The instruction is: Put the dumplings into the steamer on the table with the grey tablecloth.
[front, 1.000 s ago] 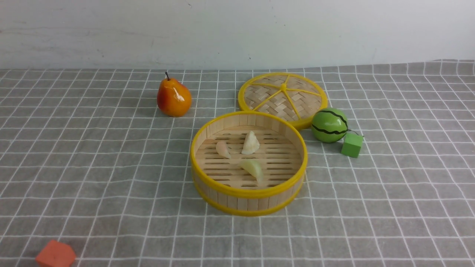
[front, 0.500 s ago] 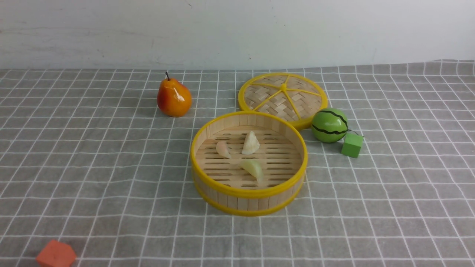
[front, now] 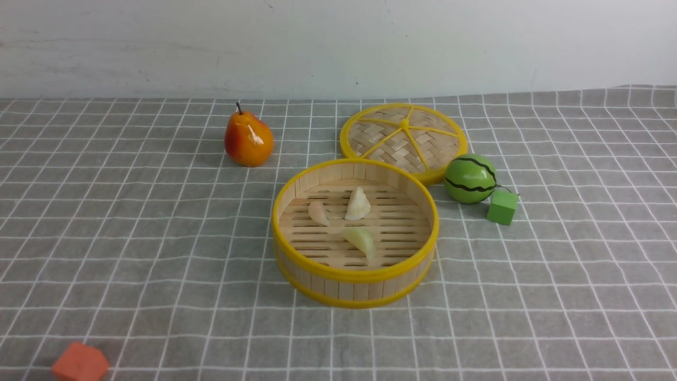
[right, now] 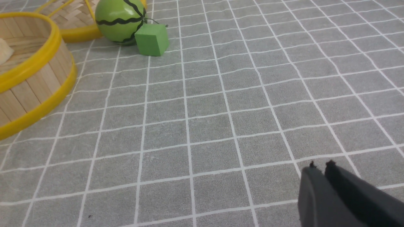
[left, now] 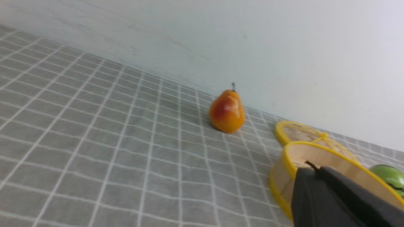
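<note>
we are seeing no fresh change: three dumplings [front: 358, 204] are lying in the steamer [front: 355, 275], so we are probably finishing; left fingers [left: 312, 168] are staying closed, right fingers [right: 320, 165] are standing narrowly apart, both empty.

Front view from between the arms, looking forward and down over the table with grey white-gridded cloth [front: 185, 275], left wrist view low, facing the pale wall [left: 202, 41], right wrist view nearer the cloth, angled down, all three sharing the round yellow-rimmed bamboo steamer [front: 354, 286]
</note>
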